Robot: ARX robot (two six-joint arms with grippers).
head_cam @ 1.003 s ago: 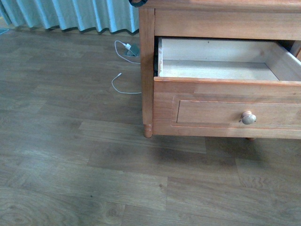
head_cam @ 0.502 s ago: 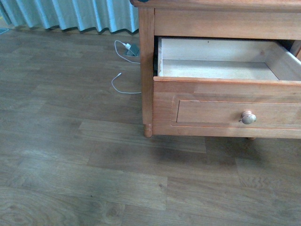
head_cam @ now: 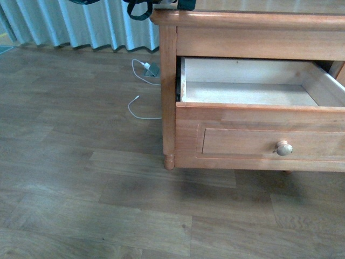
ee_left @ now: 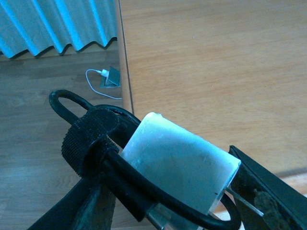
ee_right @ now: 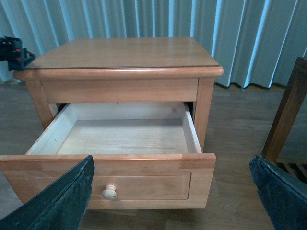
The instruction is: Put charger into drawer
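My left gripper [ee_left: 177, 203] is shut on the charger [ee_left: 180, 165], a white block with a bundled black cable [ee_left: 88, 141] held by a strap. It hangs over the left part of the cabinet's wooden top [ee_left: 216, 72]. In the front view the dark cable loop [head_cam: 137, 9] shows at the top edge, above the cabinet's left corner. The drawer [head_cam: 259, 108] is pulled open, with a pale interior and a round knob [head_cam: 283, 148]. My right gripper [ee_right: 172, 201] is open, in front of the drawer [ee_right: 110, 158] and apart from it. The left gripper also shows in the right wrist view [ee_right: 14, 52].
A white plug with a long white cable [head_cam: 141, 86] lies on the wooden floor left of the cabinet, near a blue curtain [head_cam: 64, 21]. Another piece of dark wooden furniture [ee_right: 288, 110] stands to the right of the cabinet.
The front view has shifted, so the cabinet sits lower in the picture and its top edge shows. The dark cable loop and gripper now show more along the top edge.
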